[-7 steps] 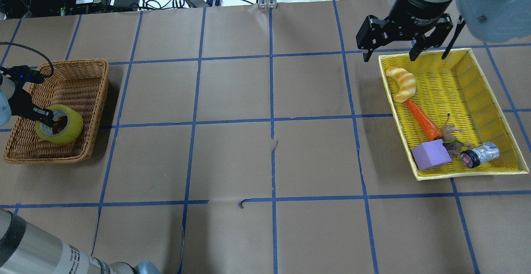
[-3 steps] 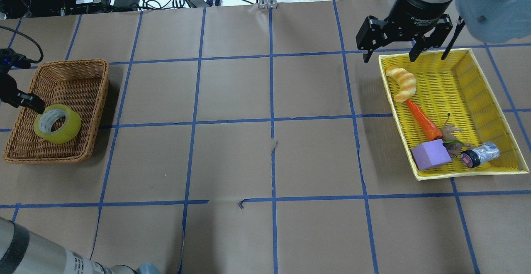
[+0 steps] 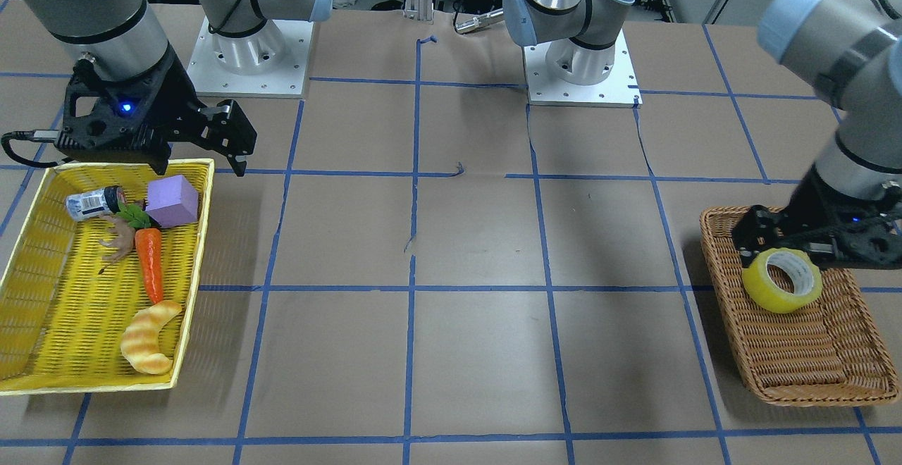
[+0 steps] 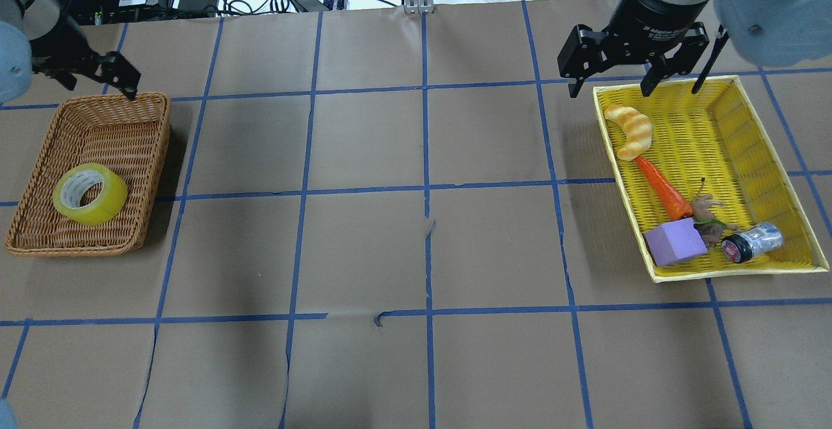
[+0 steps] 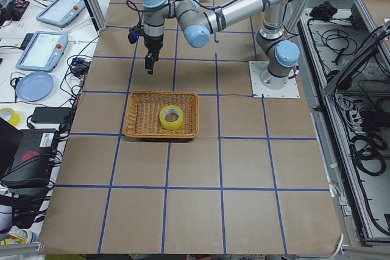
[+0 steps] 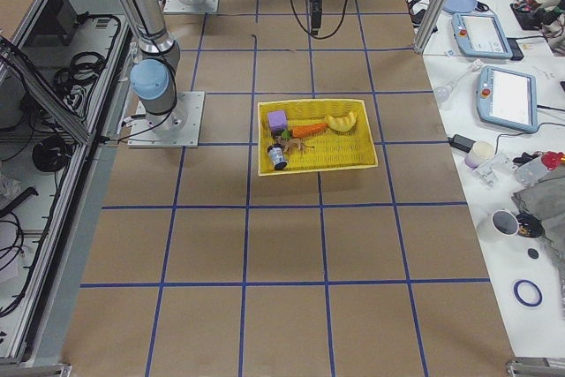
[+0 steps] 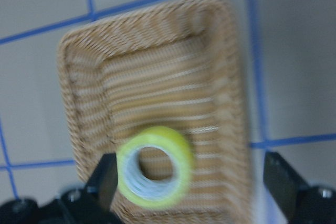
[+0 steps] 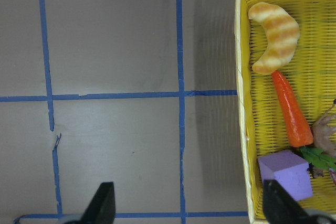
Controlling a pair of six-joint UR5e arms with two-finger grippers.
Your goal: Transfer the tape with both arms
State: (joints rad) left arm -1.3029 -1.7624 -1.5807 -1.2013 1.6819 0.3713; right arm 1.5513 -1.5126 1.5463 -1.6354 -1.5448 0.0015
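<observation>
The tape (image 4: 114, 199), a yellow-green roll with a pale core, lies flat in the wicker basket (image 4: 117, 110). It also shows in the front view (image 3: 764, 290), the left side view (image 5: 164, 123) and the left wrist view (image 7: 180, 146). My left gripper (image 4: 89, 78) is open and empty, raised over the basket's far edge. In the left wrist view (image 7: 192, 182) its jaws stand wide apart high above the tape. In the front view (image 3: 810, 243) it shows just behind the roll. My right gripper (image 4: 611, 84) is open and empty over the yellow tray's far left corner.
The yellow tray (image 4: 747, 156) at the right holds a croissant toy (image 4: 629, 131), a carrot (image 4: 663, 188), a purple block (image 4: 676, 242) and a small can (image 4: 754, 242). Brown paper with blue tape lines covers the table. Cables and devices lie beyond its far edge.
My left gripper has come off the tape, risen and moved away to the basket's far edge. The tape stays in the basket. The right arm has not moved.
</observation>
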